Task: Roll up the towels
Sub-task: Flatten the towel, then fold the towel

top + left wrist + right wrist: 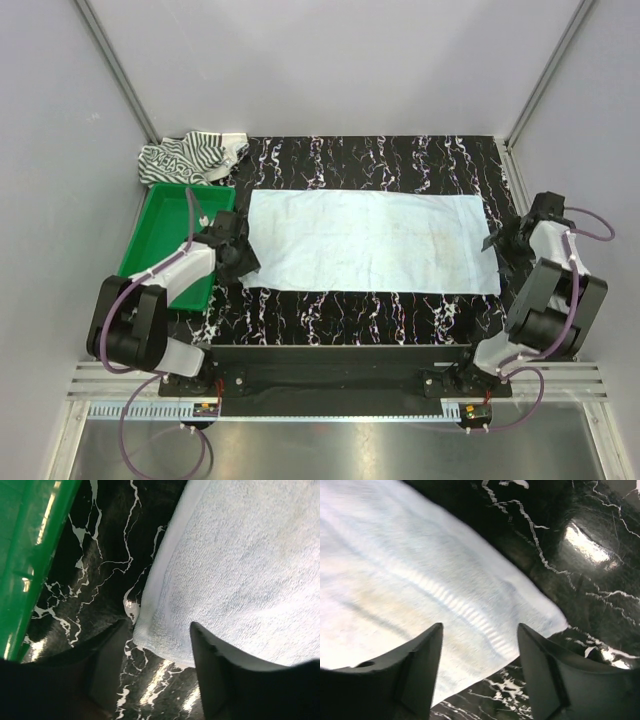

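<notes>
the blue towel (pixel 370 240) is soft, light, floppy; pinch its end corners; your left gripper (pixel 157 625) and right gripper (pixel 480 626) have their jaws spread, holding nothing

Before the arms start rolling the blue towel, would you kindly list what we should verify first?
1. Blue towel lies spread flat on the table: ok.
2. Left gripper open at the towel's near left corner: ok.
3. Right gripper open over the towel's right end: ok.
4. Cloth gripped by either gripper: not ok, nothing is held yet.
5. Striped towel apart from the blue one, crumpled behind the green tray: ok.
6. Fingertips touching the table: cannot tell.
</notes>
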`<state>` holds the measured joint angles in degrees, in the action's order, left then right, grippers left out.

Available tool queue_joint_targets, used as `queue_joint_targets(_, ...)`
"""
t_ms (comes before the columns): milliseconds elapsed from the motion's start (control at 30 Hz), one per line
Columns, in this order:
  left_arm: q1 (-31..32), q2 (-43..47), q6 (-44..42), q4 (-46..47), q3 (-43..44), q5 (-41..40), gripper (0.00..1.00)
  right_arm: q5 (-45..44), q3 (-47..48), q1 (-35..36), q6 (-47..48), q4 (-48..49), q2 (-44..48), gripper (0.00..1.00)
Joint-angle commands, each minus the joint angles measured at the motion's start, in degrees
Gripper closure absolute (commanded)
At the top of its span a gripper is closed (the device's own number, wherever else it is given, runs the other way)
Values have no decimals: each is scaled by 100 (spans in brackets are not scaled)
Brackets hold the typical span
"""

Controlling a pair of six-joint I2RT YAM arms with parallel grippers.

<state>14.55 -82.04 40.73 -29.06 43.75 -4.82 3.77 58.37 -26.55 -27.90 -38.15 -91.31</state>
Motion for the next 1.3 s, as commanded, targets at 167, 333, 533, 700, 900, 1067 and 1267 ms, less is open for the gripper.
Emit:
queue_joint_targets(167,48,486,-145,14,-24,-230,31,44,185,246,-74,-413,1747,13)
queue_joint_targets(333,241,917,-13,-144,-357,-370,39,414,-396,334,-312,-96,2363,1)
queue_joint_targets(533,374,979,84,-144,-648,-520,41,362,-379,457,-260,-202,2380,1)
queue_joint_targets(700,374,708,14,207,-701,-809,44,106,-274,457,-172,-315,2284,0)
queue_joint_targets(900,382,425,-145,559,-552,-932,46,300,-344,457,-137,-307,2214,0)
queue_joint_targets(1067,391,198,-144,568,-455,-890,50,185,-282,457,-137,-439,2258,0)
queue_joint_targets(1267,391,478,-232,805,-578,-854,100,432,-528,449,-242,-325,2047,3)
